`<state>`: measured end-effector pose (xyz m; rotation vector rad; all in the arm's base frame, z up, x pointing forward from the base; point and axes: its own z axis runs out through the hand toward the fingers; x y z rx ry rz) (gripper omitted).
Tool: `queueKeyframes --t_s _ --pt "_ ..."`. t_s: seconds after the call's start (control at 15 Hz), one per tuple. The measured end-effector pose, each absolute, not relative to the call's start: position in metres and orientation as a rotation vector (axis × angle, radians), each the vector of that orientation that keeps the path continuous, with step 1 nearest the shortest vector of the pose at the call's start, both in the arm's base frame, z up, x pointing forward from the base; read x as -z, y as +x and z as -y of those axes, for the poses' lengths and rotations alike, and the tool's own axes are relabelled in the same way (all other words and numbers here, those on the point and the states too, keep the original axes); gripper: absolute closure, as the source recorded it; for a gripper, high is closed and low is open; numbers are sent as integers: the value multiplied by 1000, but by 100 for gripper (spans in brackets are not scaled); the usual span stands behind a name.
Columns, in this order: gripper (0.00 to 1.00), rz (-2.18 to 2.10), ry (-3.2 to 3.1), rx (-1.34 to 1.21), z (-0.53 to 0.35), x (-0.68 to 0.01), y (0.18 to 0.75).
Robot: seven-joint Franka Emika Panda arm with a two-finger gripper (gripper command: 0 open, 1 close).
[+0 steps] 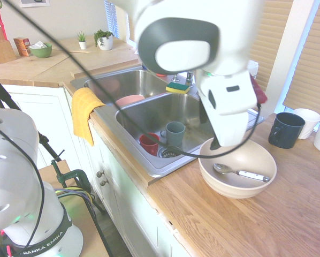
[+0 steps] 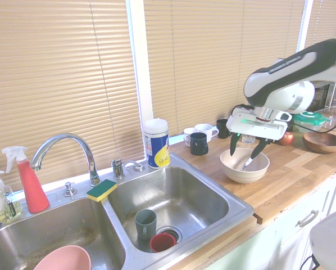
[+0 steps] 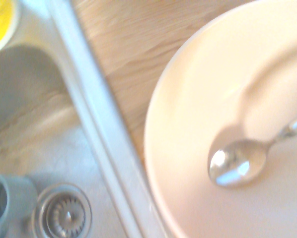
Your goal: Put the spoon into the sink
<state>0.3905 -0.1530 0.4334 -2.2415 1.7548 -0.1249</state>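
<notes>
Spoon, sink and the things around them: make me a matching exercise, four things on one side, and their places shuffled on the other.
Things
1. Metal spoon with white handle
2. Yellow-and-green sponge
3. Small red cup
4. Yellow cloth

Places
A. Beside the drain strainer
B. Inside the round beige bowl
C. Hanging over the counter's front edge
D. On the sink's rim, near the curved chrome faucet

Pairs: 1-B, 2-D, 3-A, 4-C

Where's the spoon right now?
In the first exterior view, the spoon lies inside the beige bowl, on the wooden countertop beside the sink.
</notes>
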Motion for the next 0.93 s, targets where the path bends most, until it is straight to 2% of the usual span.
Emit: queueKeyframes --t_s 0.27,0.6,0.93 --pt "0 -1976 -2124 128 159 -421 431" --pt "0 -2209 -2010 142 167 -415 434" --pt "0 -2403 -1908 170 192 -373 443"
